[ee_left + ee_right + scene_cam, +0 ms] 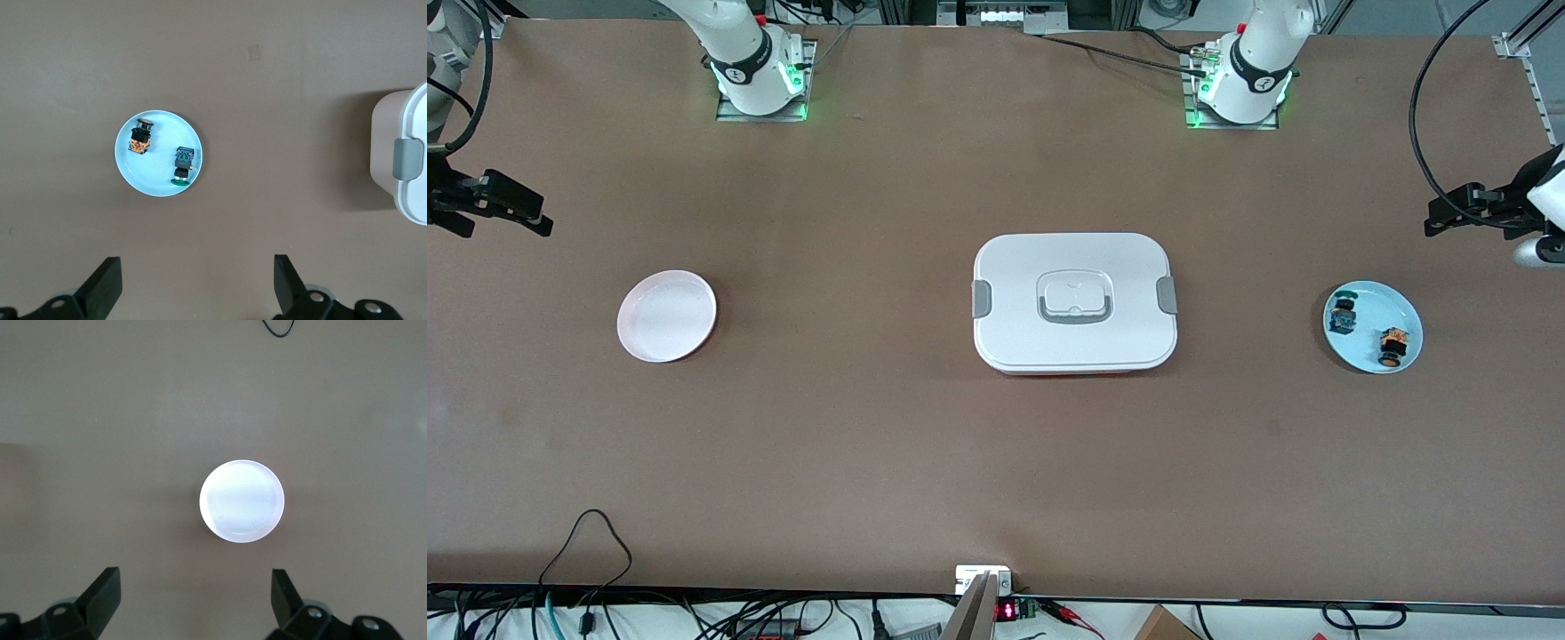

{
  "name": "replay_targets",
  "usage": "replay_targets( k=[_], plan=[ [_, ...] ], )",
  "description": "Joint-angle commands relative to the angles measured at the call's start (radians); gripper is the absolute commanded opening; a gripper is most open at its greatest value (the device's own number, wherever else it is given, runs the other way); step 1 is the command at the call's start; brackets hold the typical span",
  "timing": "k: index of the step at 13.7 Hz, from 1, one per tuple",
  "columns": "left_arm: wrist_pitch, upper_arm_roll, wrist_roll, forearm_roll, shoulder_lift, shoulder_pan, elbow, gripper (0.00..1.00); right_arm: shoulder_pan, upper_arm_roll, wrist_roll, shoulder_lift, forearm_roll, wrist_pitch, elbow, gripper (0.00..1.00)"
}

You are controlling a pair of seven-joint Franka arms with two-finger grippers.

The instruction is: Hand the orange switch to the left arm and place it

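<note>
Two switches lie on a blue plate (1371,302) at the left arm's end of the bench (996,462): the orange switch (1392,346) nearer the front camera, a blue-capped switch (1342,316) beside it. The box (1074,302) sits closed mid-bench. A pink plate (667,316) lies toward the right arm's end. Left claw (197,290) hangs wide over bare bench by the blue plate; right claw (195,607) hangs wide by the pink plate.

The large white rounded-rectangle plastic box (1075,302) sits mid-frame on the brown tabletop (871,444). At centre-right, the round light-blue plate (1371,310) holds the tiny orange-capped switch (1392,346) and, just beside it, the blue-capped switch (1342,315). A round pink plate (666,316) lies centre-left.
</note>
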Motion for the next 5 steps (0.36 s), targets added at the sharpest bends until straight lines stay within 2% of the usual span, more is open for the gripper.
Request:
replay_targets(
  k=[1, 5],
  plan=[
    [-0.007, 0.005, -0.005, 0.019, 0.04, -0.013, 0.067, 1.0, 0.002, 0.002, 0.001, 0.002, -0.009, -0.019, 0.017, 1.0],
    [-0.007, 0.003, -0.005, 0.019, 0.047, -0.015, 0.082, 1.0, 0.003, 0.003, 0.023, 0.001, -0.01, -0.019, 0.017, 1.0]
  ],
)
